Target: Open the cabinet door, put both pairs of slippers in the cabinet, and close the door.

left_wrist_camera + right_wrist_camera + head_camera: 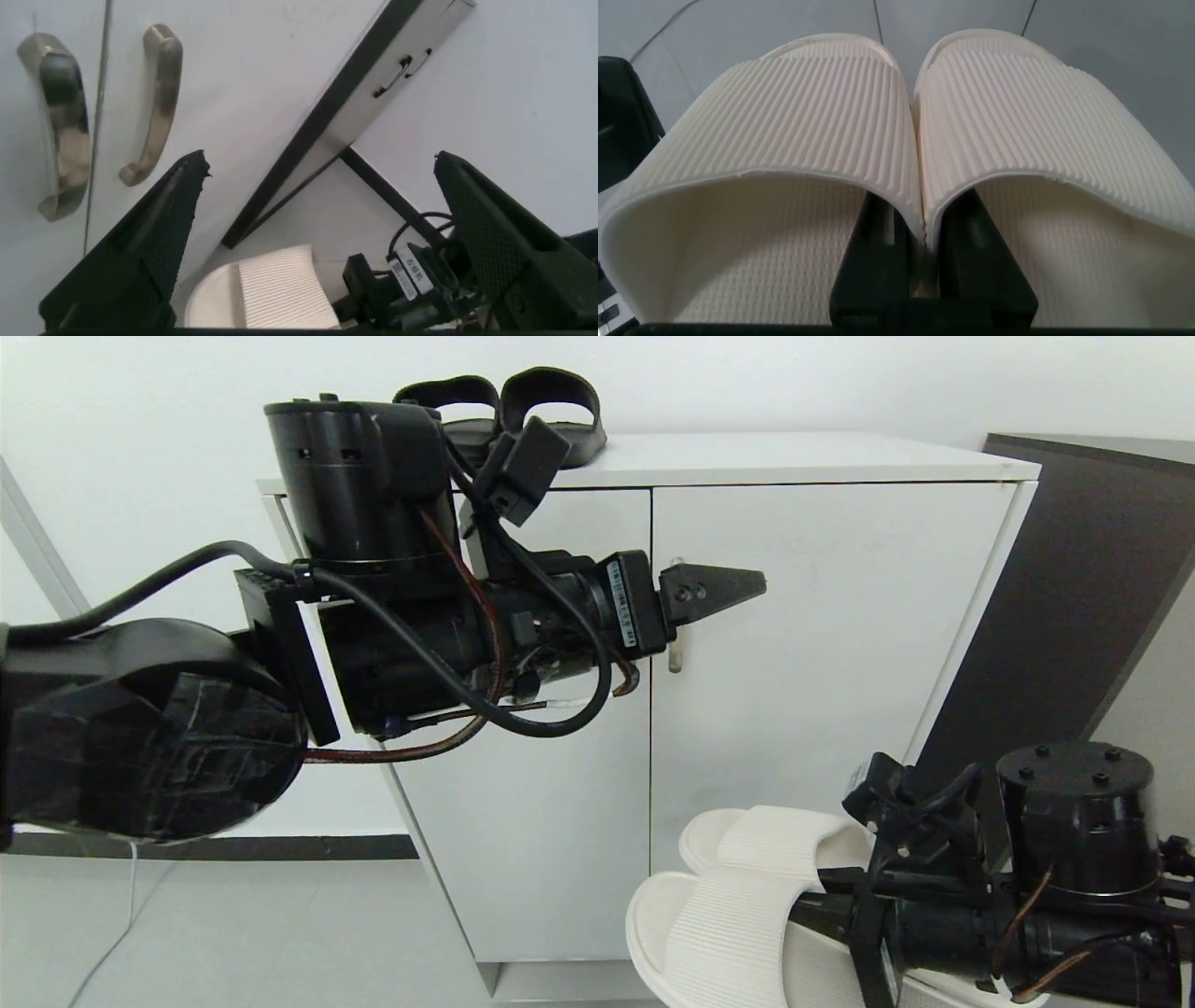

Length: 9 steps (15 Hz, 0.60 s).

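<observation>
Left fingers [714, 590]: mine, spread apart, level with and close to the handles [149, 103] of the closed cabinet doors [803, 644]. Right fingers [873, 280]: mine, clamped on the adjoining inner edges of the white slippers [747, 896], held low before the cabinet. Black slippers [523, 415]: resting on the cabinet top [794, 453].

White wall [140, 429], grey floor [233, 933], dark panel [1102, 569] at right.

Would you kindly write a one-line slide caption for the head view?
Open left gripper at the closed cabinet; right gripper holds white slippers; black slippers lie on top.
</observation>
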### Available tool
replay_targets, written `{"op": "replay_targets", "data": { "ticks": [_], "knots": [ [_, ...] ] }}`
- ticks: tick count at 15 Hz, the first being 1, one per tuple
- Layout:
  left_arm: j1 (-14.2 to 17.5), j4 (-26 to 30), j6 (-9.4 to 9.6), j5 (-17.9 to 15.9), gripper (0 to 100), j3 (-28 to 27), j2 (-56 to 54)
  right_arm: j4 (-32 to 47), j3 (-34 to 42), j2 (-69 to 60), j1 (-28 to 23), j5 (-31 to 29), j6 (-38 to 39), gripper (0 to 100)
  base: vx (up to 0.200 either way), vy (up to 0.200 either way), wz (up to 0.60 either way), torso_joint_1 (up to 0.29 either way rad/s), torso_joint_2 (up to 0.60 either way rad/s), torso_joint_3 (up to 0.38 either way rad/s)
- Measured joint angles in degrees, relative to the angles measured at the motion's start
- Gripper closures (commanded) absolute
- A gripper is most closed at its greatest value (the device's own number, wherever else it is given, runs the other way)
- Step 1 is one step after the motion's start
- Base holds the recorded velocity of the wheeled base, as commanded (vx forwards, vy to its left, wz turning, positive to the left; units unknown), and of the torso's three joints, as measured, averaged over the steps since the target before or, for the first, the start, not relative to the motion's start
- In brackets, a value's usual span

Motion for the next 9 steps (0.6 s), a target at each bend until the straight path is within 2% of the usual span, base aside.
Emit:
{"op": "replay_targets", "data": {
  "ticks": [4,6,9],
  "knots": [
    [-0.2,-0.1,2.21,4.1,0,-0.8,1.4,0.0,0.2,0.1,0.7,-0.4,-1.5,100,0.000,0.000,0.00,0.000,0.00,0.000],
    [-0.2,-0.1,2.49,6.5,0,-1.1,2.3,0.0,0.4,0.0,1.0,-0.4,-1.8,100,0.000,0.000,0.00,0.000,0.00,0.000],
    [-0.2,-0.1,2.66,7.2,0,-1.8,3.6,0.0,0.4,0.1,1.0,-0.4,-1.8,100,0.000,0.000,0.00,0.000,0.00,0.000]
  ]
}}
